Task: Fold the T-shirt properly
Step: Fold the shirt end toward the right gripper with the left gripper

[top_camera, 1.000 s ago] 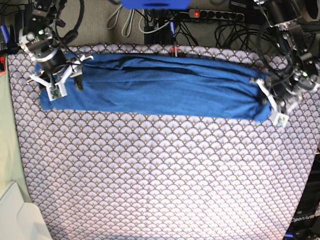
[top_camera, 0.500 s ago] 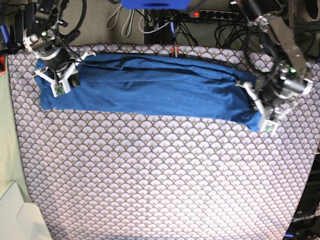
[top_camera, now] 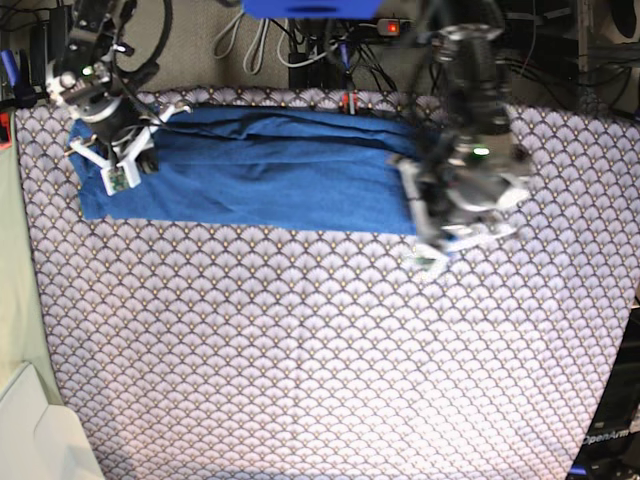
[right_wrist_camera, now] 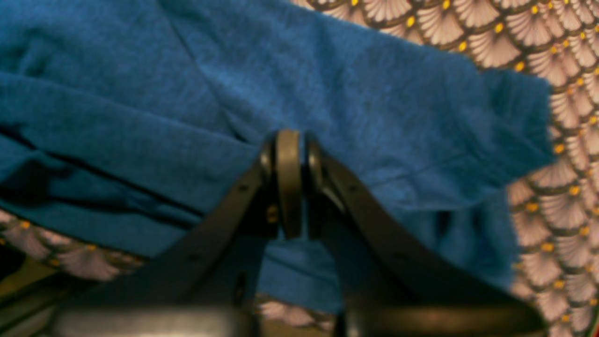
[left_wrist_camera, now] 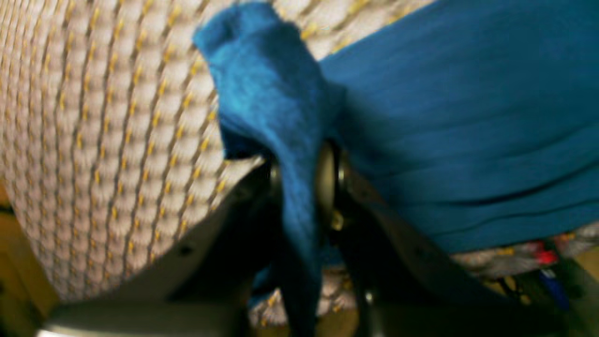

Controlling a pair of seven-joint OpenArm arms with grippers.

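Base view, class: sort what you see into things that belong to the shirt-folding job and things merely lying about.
Belongs to the job:
- T-shirt, blue, a long band on the tablecloth
- left gripper, shut on the T-shirt's end
- right gripper, shut and empty above the T-shirt's other end

Just lying about:
- scallop-patterned tablecloth
- power strip and cables behind the table

The T-shirt [top_camera: 250, 180] lies in a band along the table's [top_camera: 320, 370] far edge, both hands over it: the right hand [top_camera: 118, 165] near the far left corner, the left hand [top_camera: 440, 225] midway along. Cables [top_camera: 300, 45] crowd beyond that edge. Toward the near edge, only patterned cloth shows.
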